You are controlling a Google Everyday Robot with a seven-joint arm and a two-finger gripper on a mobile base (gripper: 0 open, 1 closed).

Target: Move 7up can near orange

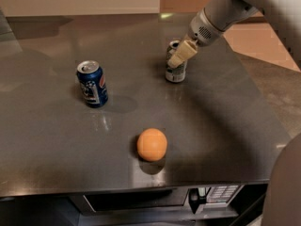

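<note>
Cream-coloured gripper [181, 56] is seen at the far right part of the table [225, 117], carried on a grey-white arm [235, 4] that enters from the upper right corner. The gripper is laid against the upper half of the 7up can [175, 73], overlapping its front right side; whether it is clamped on the can or merely beside it cannot be told. The 7up can is stood upright on the tabletop, its silver top partly visible behind the gripper, green markings seen low on its body. The orange [152, 144] is placed well apart from it, toward the near edge and slightly left, resting alone on the surface with a dark shadow under it. A blue Pepsi can [92, 84] is stood upright on the left side, well apart from both the 7up can and the orange, its silver top visible. The tabletop is dark grey metal with soft reflections. Below the near edge, a dark appliance front with a small keypad [217, 193] is seen.
</note>
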